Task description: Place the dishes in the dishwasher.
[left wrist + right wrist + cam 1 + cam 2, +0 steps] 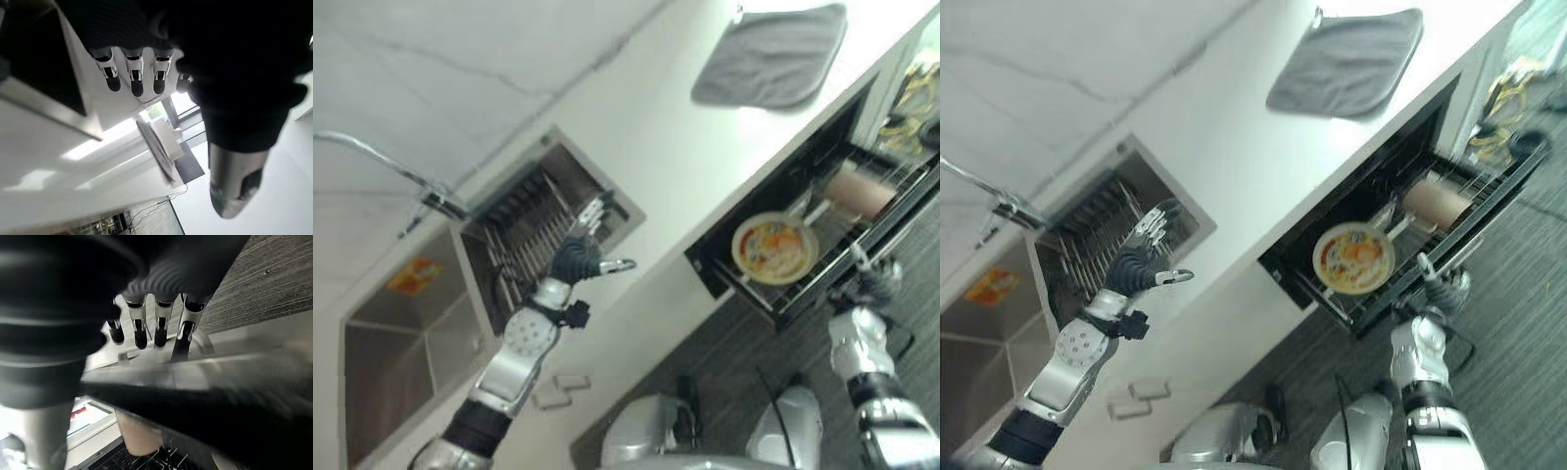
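I see a grey cloth mat [771, 56] lying flat on the white desk [675, 137], well apart from the steel sink [401, 343]. A chrome faucet [391, 171] arches over the sink, and a dark striped floor [1518, 284] runs below the desk front.

A round cream plate with an orange-red pattern [1353, 258] lies in the pulled-out black wire dishwasher rack [1449, 240] at centre right, beside a tan cylindrical cup [1437, 204]. The right hand [1442, 290] touches the rack's front edge. The left hand [1141, 257], fingers spread, hovers over the sink's near edge at centre left. A grey cloth mat [1349, 64] lies at top.
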Controlling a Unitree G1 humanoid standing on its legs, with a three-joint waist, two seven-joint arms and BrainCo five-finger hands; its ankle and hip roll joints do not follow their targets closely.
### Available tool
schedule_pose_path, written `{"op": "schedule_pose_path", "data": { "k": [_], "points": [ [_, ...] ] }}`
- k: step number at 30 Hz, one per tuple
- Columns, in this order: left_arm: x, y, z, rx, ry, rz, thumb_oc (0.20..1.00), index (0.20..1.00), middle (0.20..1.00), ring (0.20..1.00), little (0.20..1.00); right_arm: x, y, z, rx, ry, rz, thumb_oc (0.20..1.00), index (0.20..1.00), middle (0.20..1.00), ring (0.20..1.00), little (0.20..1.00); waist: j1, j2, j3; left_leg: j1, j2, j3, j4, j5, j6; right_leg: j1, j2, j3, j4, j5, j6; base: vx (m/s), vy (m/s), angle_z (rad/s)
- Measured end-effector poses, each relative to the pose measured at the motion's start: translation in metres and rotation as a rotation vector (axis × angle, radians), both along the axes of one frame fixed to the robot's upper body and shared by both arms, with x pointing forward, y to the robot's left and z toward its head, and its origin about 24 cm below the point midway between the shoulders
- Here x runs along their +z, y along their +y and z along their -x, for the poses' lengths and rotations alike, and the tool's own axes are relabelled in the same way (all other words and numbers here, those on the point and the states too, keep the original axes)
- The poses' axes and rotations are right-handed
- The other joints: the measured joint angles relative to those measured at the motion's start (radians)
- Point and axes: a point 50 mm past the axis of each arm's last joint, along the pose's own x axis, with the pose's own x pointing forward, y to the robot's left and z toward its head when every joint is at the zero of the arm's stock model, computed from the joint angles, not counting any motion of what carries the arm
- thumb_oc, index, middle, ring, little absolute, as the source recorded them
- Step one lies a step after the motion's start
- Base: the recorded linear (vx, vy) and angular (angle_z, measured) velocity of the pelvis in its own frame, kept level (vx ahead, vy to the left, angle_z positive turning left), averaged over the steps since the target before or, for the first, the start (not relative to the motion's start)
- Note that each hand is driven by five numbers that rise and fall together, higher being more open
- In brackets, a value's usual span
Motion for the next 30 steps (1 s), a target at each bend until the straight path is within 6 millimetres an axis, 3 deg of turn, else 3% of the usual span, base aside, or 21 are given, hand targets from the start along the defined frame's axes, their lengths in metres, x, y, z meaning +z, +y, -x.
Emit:
{"op": "schedule_pose_path", "data": {
  "k": [5, 9, 11, 13, 16, 21, 23, 26, 28, 30],
  "points": [
    [0.014, 0.002, -0.006, -0.008, -0.06, -0.026, 1.0, 1.0, 1.0, 1.0, 1.0, 0.032, 0.01, -0.035, 0.259, -0.053, 0.036, 1.0, 1.0, 1.0, 1.0, 1.0, 0.014, -0.004, 0.03, -0.048, 0.007, -0.013, 0.036, 0.006, -0.011, -0.056, -0.012, -0.003, 0.075, -0.041, -0.026, -0.04, -0.041, 0.1],
    [0.015, 0.002, -0.006, -0.018, -0.062, -0.035, 1.0, 1.0, 1.0, 1.0, 1.0, 0.035, 0.024, -0.044, 0.412, -0.031, 0.084, 1.0, 1.0, 1.0, 1.0, 1.0, 0.039, -0.016, 0.038, -0.066, 0.024, -0.037, 0.059, 0.008, -0.016, -0.058, -0.01, -0.028, 0.109, -0.072, -0.052, 0.0, -0.064, 0.16],
    [0.015, 0.002, -0.006, -0.026, -0.06, -0.04, 1.0, 1.0, 1.0, 1.0, 1.0, 0.042, 0.035, -0.052, 0.483, -0.037, 0.109, 1.0, 1.0, 1.0, 1.0, 1.0, 0.053, -0.027, 0.045, -0.084, 0.034, -0.045, 0.072, 0.006, -0.021, -0.063, -0.002, -0.037, 0.12, -0.082, -0.05, 0.02, -0.064, 0.08],
    [0.017, 0.002, -0.008, -0.036, -0.067, -0.056, 1.0, 1.0, 1.0, 1.0, 1.0, 0.053, 0.044, -0.062, 0.531, -0.038, 0.12, 1.0, 1.0, 1.0, 1.0, 1.0, 0.064, -0.046, 0.058, -0.111, 0.05, -0.069, 0.099, 0.002, -0.026, -0.069, 0.006, -0.056, 0.129, -0.09, -0.068, 0.05, -0.047, 0.22],
    [0.023, 0.006, -0.008, -0.044, -0.102, -0.078, 1.0, 1.0, 1.0, 1.0, 1.0, 0.056, 0.052, -0.067, 0.592, -0.019, 0.138, 1.0, 1.0, 1.0, 1.0, 1.0, 0.107, -0.074, 0.077, -0.138, 0.064, -0.086, 0.122, -0.003, -0.041, -0.068, 0.011, -0.086, 0.146, -0.096, -0.072, 0.06, -0.059, 0.2],
    [0.034, 0.012, -0.009, -0.06, -0.154, -0.127, 1.0, 1.0, 1.0, 1.0, 1.0, 0.059, 0.052, -0.067, 0.719, 0.032, 0.208, 1.0, 1.0, 1.0, 1.0, 1.0, 0.141, -0.086, 0.084, -0.165, 0.077, -0.091, 0.147, -0.005, -0.043, -0.056, 0.014, -0.122, 0.148, -0.093, -0.074, 0.06, -0.03, 0.2],
    [0.036, 0.019, -0.009, -0.04, -0.156, -0.14, 1.0, 1.0, 1.0, 1.0, 1.0, 0.05, 0.038, -0.062, 0.738, 0.121, 0.227, 1.0, 1.0, 1.0, 1.0, 1.0, 0.162, -0.095, 0.087, -0.172, 0.08, -0.096, 0.159, -0.006, -0.044, -0.039, 0.009, -0.151, 0.143, -0.093, -0.075, 0.06, -0.007, 0.33],
    [0.038, 0.027, -0.007, -0.05, -0.152, -0.21, 1.0, 1.0, 1.0, 1.0, 1.0, 0.052, 0.022, -0.058, 0.718, 0.162, 0.229, 1.0, 1.0, 1.0, 1.0, 1.0, 0.189, -0.101, 0.088, -0.199, 0.075, -0.117, 0.177, -0.007, -0.043, -0.033, 0.005, -0.172, 0.14, -0.113, -0.071, 0.06, -0.007, 0.27],
    [0.043, 0.033, -0.006, -0.059, -0.167, -0.263, 1.0, 1.0, 1.0, 1.0, 1.0, 0.053, -0.003, -0.056, 0.665, 0.244, 0.19, 1.0, 1.0, 1.0, 1.0, 1.0, 0.237, -0.116, 0.091, -0.222, 0.068, -0.148, 0.182, -0.005, -0.038, -0.029, 0.003, -0.196, 0.131, -0.113, -0.071, 0.03, 0.006, 0.39],
    [0.047, 0.038, -0.003, -0.06, -0.181, -0.296, 1.0, 1.0, 1.0, 1.0, 1.0, 0.054, -0.013, -0.052, 0.635, 0.256, 0.169, 1.0, 1.0, 1.0, 1.0, 1.0, 0.245, -0.125, 0.091, -0.235, 0.061, -0.167, 0.18, 0.0, -0.035, -0.029, 0.007, -0.201, 0.124, -0.111, -0.068, -0.02, -0.017, 0.28]
  ]
}}
